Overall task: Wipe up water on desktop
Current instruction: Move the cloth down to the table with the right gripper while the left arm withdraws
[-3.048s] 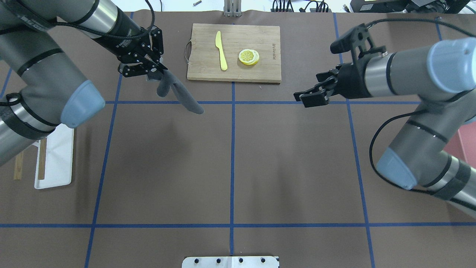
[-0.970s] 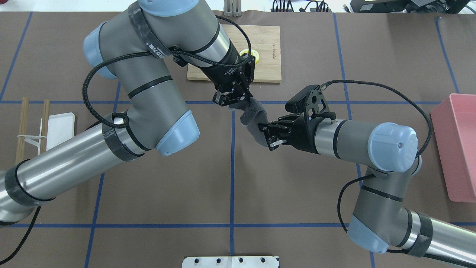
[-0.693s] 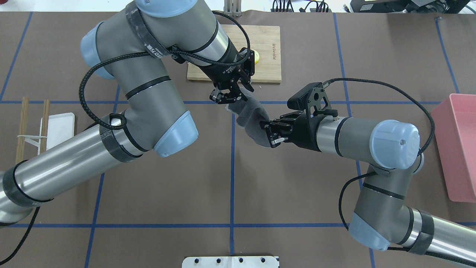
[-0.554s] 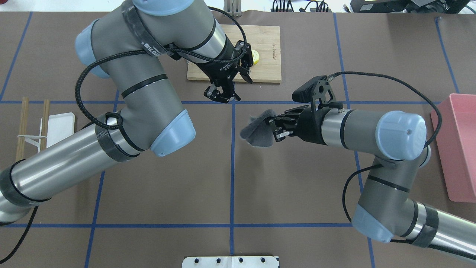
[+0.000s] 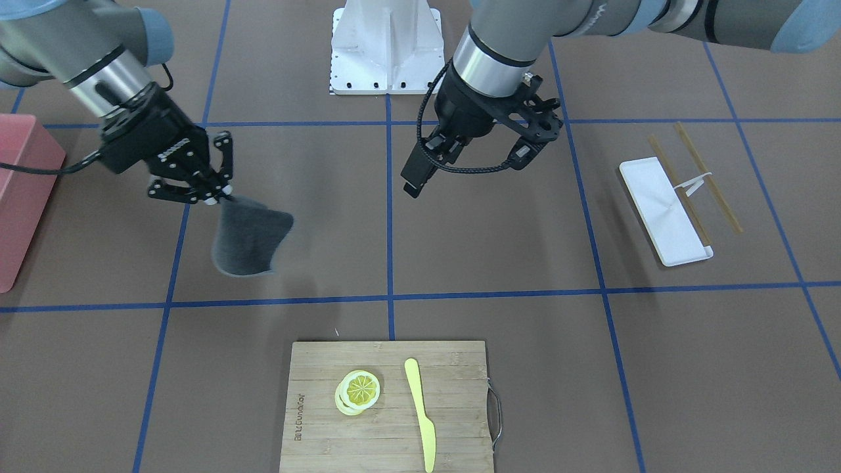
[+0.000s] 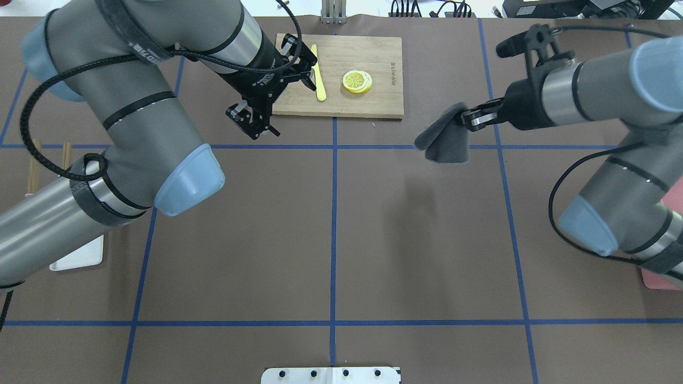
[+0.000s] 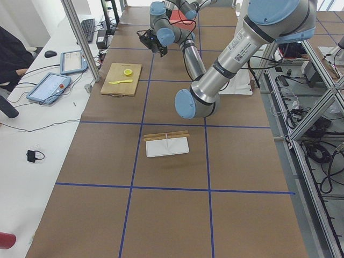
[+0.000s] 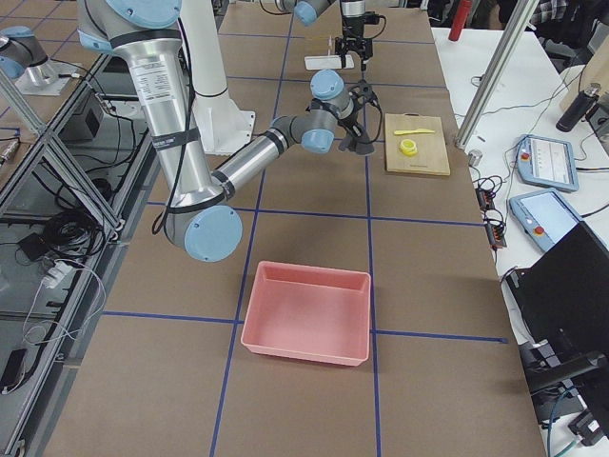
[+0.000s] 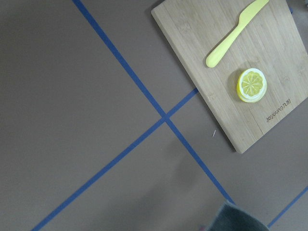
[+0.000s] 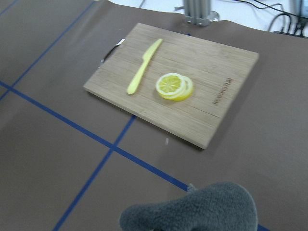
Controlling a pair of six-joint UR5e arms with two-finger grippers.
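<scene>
Two arms reach over the brown surface (image 6: pixel 416 256), whose blue tape grid fills the overhead frame from bottom edge to top. Nearest, at the lower left edge, part of a white tray (image 6: pixel 80 258) shows from under the left arm. A sliver of a pink bin (image 6: pixel 664 278) shows at the lower right edge.

Farther up, at the right, the right end effector (image 6: pixel 470 118) is clamped on one corner of a dark grey cloth (image 6: pixel 445 140). The cloth hangs in a loose fold over the horizontal tape line (its shadow falls apart from it, lower in the frame).

Level with it, left of centre, the left end effector (image 6: pixel 253 121) has its fingers spread and grips nothing. It hangs just outside the lower left corner of the bamboo cutting board (image 6: pixel 373 101).

Farthest, at top centre, that board carries a yellow knife (image 6: pixel 318 72) and a stack of lemon slices (image 6: pixel 357 81), lying apart from each other.
</scene>
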